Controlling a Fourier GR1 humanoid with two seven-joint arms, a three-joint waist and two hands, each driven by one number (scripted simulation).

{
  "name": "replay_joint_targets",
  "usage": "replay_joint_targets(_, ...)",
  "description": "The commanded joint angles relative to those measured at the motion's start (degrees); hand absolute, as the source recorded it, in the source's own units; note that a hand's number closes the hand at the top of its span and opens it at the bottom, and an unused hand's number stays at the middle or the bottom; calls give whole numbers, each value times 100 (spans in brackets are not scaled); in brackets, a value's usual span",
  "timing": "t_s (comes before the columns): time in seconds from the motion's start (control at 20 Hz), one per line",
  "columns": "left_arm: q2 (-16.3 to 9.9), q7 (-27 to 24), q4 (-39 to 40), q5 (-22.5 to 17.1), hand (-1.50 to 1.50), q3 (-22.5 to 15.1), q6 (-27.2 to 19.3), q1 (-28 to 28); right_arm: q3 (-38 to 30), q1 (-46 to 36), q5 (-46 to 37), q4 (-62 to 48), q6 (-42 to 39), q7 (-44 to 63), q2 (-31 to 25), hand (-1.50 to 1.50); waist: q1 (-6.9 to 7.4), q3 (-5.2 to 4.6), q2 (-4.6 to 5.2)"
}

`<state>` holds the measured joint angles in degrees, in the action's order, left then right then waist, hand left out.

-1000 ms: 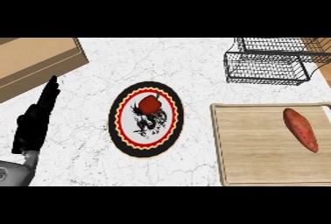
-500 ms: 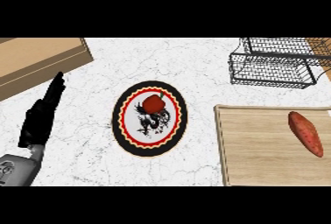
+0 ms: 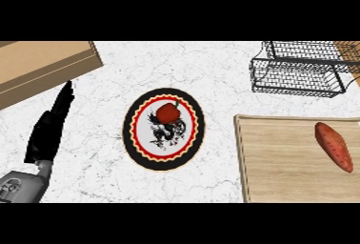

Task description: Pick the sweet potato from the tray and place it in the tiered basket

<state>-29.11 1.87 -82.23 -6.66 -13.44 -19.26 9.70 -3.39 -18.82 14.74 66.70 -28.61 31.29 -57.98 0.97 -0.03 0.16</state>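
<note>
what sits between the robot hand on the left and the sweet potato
In the head view, the rooster-patterned plate lies on the counter between the left robot hand and the sweet potato on the wooden tray.

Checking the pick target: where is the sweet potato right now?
In the head view, the sweet potato lies on the wooden tray at the right edge, below the wire tiered basket.

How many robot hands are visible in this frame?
1: the left hand at the view's left edge, fingers straight, resting over the counter beside the plate. The right hand is out of view.
</note>
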Motion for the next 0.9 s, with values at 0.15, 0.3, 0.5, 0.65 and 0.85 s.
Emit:
replay_joint_targets(0.15, 32, -31, 357, 16, 0, 402, 336, 241, 397, -353, -438, -285, -396, 552, 443, -150, -64, 1, -6)
replay_joint_targets(0.3, 233, 103, 292, 264, 0, 382, 293, 210, 278, -506, -743, -545, -630, 487, 440, -150, -66, 3, -9)
replay_joint_targets(0.5, 125, -361, 497, 136, 0, 749, 677, -23, 277, -264, -723, 153, -554, 1098, 692, -150, -109, -1, -21)
replay_joint_targets(0.65, 330, -214, 593, 421, 0, 755, 578, 241, 246, -112, -986, 250, -497, 980, 950, -150, -121, 0, -20)
replay_joint_targets(0.85, 288, -319, 104, 364, 0, 913, 770, -396, 91, 347, -1164, 856, -491, 901, 1008, -150, -113, 1, -32)
